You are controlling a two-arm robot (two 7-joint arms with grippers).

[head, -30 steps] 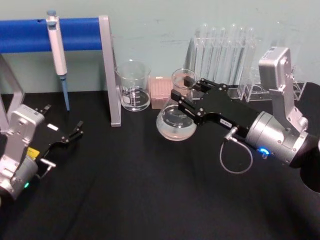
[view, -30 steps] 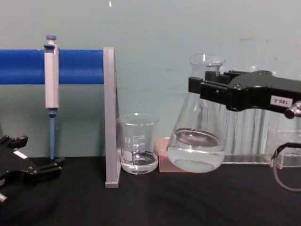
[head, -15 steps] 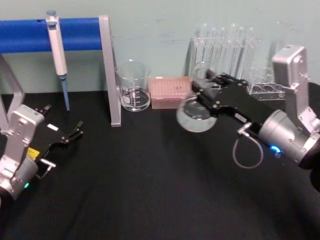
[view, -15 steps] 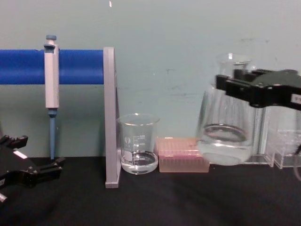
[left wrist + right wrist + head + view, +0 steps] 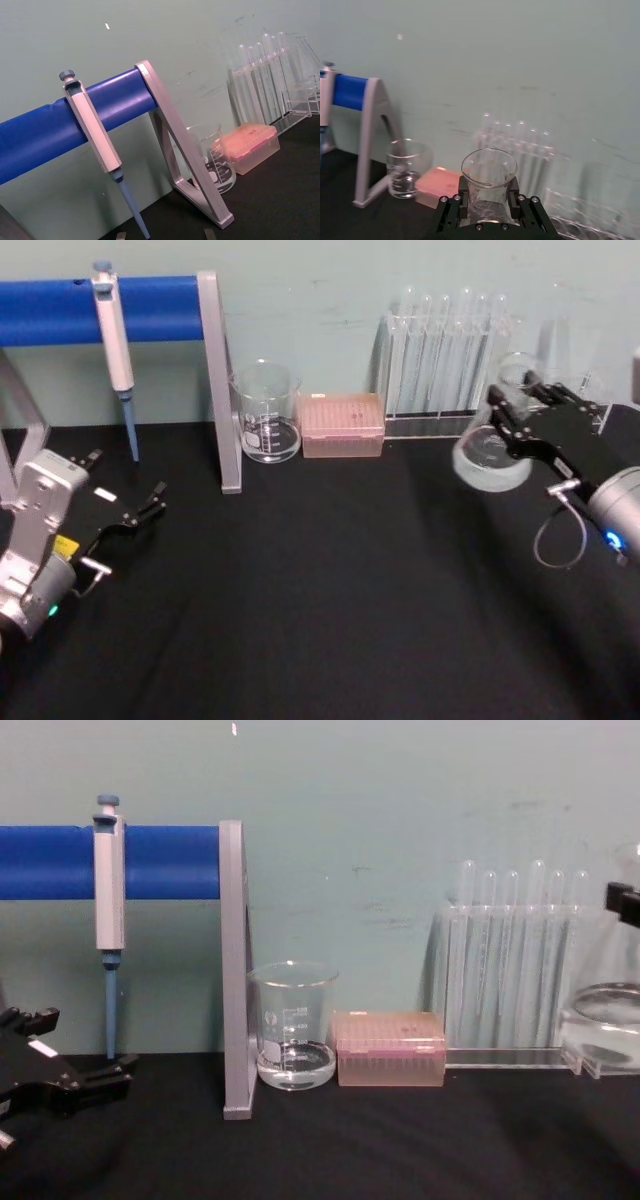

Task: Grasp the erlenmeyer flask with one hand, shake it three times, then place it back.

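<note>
- Since a second ago the flask [image 5: 490, 455] has swung from in front of the pink box [image 5: 343, 425] far over to the robot's right, carried by the right gripper [image 5: 522, 405]; it now sits before the right end of the test tubes [image 5: 445, 345]
- In the right wrist view the jaws pinch the flask's narrow neck from both sides, just under the flared rim; that grip probably leaves the wide base free to swing, and the flare should stop the glass sliding down
- A little clear liquid lies in the bottom, so this sideways sweep looks like one stroke of the shaking, and putting it back is not yet done
- Whether the base clears the table cannot be told for certain from the chest view
- The left gripper [image 5: 122, 483] lies parked low on the robot's left, jaws spread and empty, well apart from the glassware
- The beaker [image 5: 267, 415] stands just beside the upright of the blue rail [image 5: 60, 308], where a pipette [image 5: 115, 340] hangs; everything keeps to the back row, leaving the front free
- The black table [image 5: 300, 590] is matt and dark, with a pale green wall [image 5: 400, 800] close behind, so the test tubes look like the nearest thing the flask could strike
</note>
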